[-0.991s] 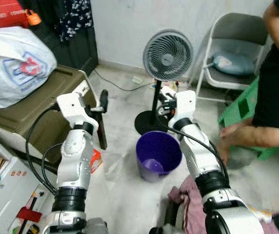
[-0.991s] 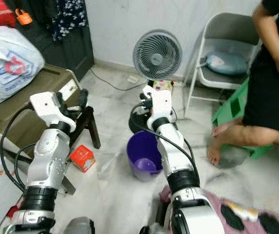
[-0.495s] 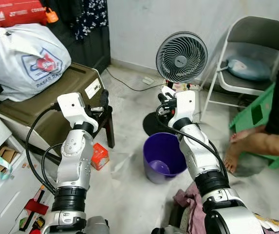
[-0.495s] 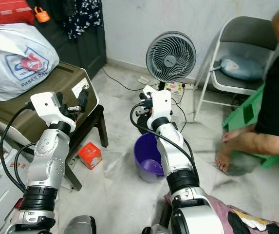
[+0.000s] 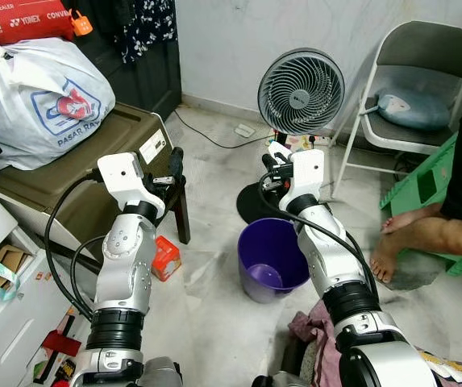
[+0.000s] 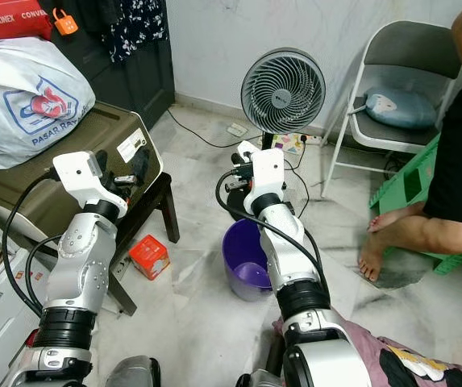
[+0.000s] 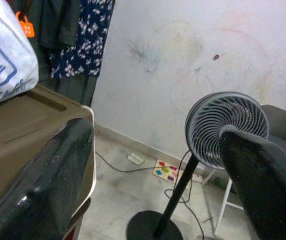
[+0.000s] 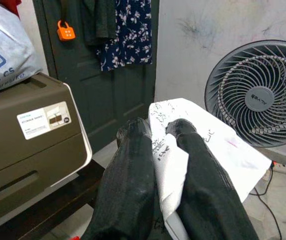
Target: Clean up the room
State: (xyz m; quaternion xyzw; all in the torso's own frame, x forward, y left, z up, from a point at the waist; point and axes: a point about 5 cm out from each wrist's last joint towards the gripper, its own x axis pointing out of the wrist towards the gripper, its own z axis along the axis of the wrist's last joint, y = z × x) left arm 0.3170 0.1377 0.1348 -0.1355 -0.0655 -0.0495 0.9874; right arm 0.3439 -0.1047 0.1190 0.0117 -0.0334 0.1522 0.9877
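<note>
My right claw [image 8: 157, 165] was clamped on a crumpled sheet of white paper [image 8: 202, 150], its two black fingers [image 8: 128, 190] pinching the paper between them, the loose part bulging out past the tips. The claw was held up above the far rim of the purple bucket [image 5: 272, 258] on the floor, with the standing fan [image 5: 301, 79] just behind it. My left claw [image 7: 152, 165] stood with fingers wide apart and nothing between them, raised beside the brown case [image 5: 77, 173] that carried a white plastic bag [image 5: 41, 97].

As I judged it, the paper could miss the bucket if let go here: the claw sat over the rim nearest the fan rather than over the middle, and a light sheet may drift or catch the fan's pole. If the fan were running, its draught could push the paper off course; I could not tell whether it was. A person's bare foot [image 5: 385, 258] rested on the floor near the bucket, so a wide swing of the arm risked a knock.
</note>
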